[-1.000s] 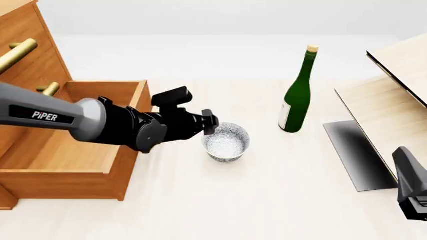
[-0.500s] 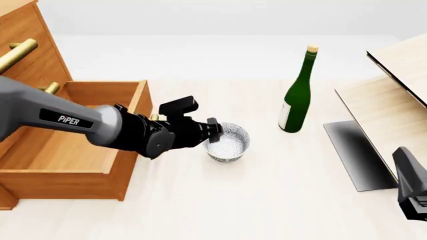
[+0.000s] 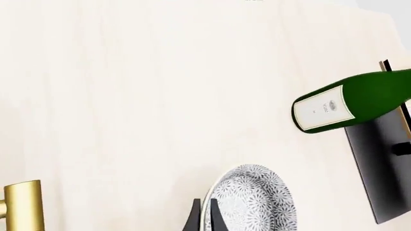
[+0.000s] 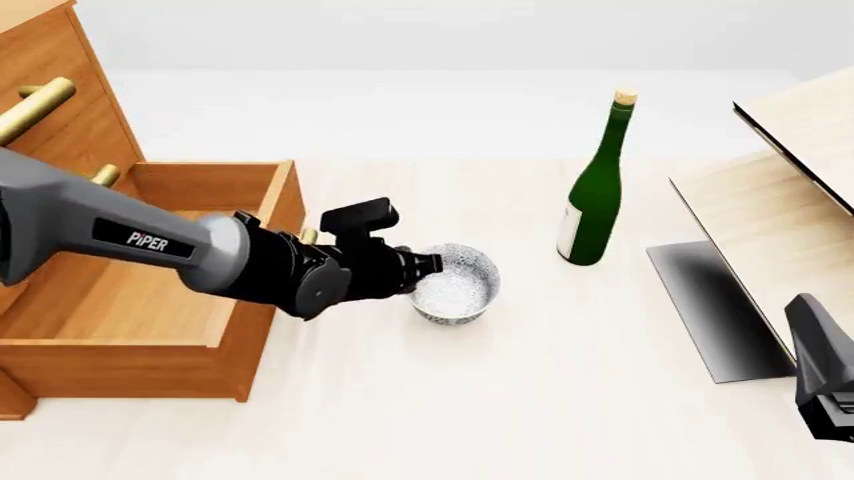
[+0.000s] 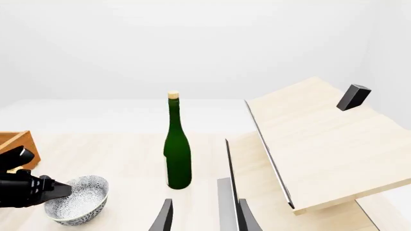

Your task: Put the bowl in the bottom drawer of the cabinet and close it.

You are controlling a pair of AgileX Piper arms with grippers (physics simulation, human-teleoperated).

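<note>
Front view: your left gripper [image 4: 424, 266] straddles the near-left rim of the bowl [image 4: 457, 283], fingers narrowly apart, one inside, one outside. The bowl sits on the table just right of the open bottom drawer [image 4: 127, 300]. Right gripper [image 5: 202, 216], fingers spread, idles well apart.

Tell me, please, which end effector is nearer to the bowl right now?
The left end effector: its fingers straddle the bowl rim nearest the bottom drawer. The right end effector sits far off beyond the green bottle.
</note>
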